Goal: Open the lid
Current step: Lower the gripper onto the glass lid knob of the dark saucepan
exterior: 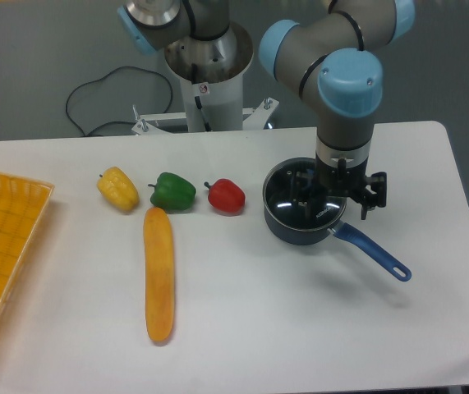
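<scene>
The arm has its hand [326,197] high over the dark blue saucepan [300,226] at the right of the white counter [259,328], right above where the centre knob of the lid [290,197] ought to be – the knob itself is hidden under the hand, but the fingers are spread and have not closed on it. The lid sits flat on the saucepan, glass catching a bit of glare, its rim level with the pan's edge; nothing lifted yet. I'd judge this as the approach, with the grasp and lift to follow. What comes next, to my eye, wants a firm pinch on the knob and a straight pull upward, so the pan isn't dragged along by its long blue handle [372,250], which points toward the near right.

Left of the pan, in a row, lie a red pepper [226,195], a green pepper [172,190] and a yellow pepper [118,188], with a long orange vegetable [158,275] just in front of them – all well apart from the hand. An orange basket [4,246] juts in at the far left edge. Behind the counter stands the arm's base [209,74], a black cable [111,98] looping over the grey floor
</scene>
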